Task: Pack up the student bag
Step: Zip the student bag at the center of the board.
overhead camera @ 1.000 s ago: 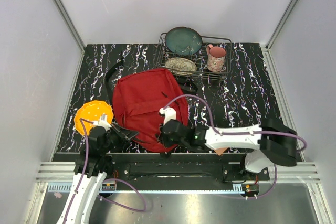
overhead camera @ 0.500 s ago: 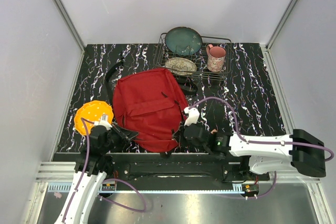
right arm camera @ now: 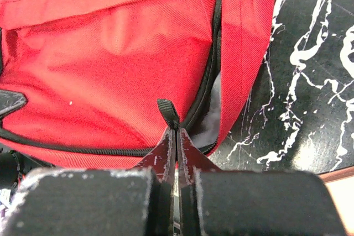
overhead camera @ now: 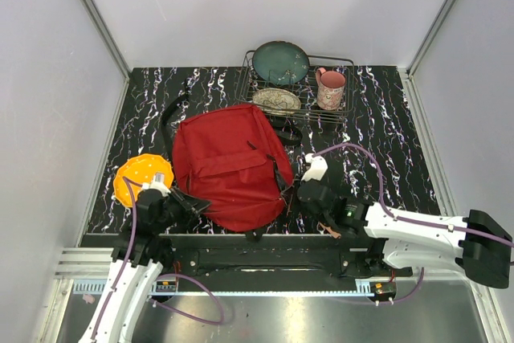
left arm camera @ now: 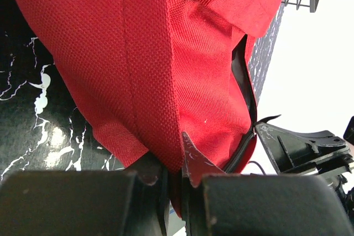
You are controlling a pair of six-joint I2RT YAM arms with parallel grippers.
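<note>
The student bag (overhead camera: 221, 170) is a red backpack with black zipper trim, lying flat on the marbled table. My left gripper (overhead camera: 195, 203) is at its near-left corner, around a fold of the red fabric (left arm camera: 166, 136); the jaws (left arm camera: 176, 148) are just starting to open. At the bag's right edge my right gripper (overhead camera: 291, 195) is shut on the black zipper pull tab (right arm camera: 168, 111), and the fingertips (right arm camera: 176, 134) meet just under it. Beside the tab the zip (right arm camera: 213, 53) gapes a little, and grey lining (right arm camera: 213, 120) shows inside.
An orange round lid (overhead camera: 138, 176) lies left of the bag beside my left arm. Behind the bag a wire dish rack (overhead camera: 341, 114) holds a teal plate (overhead camera: 280, 62), a patterned plate (overhead camera: 276, 100) and a pink mug (overhead camera: 330, 88). A black strap (overhead camera: 170, 114) loops at the far left.
My right gripper has travelled right from the bag's near middle to its right edge, drawing the zipper pull along. The bag still lies flat. My left gripper has held still.
</note>
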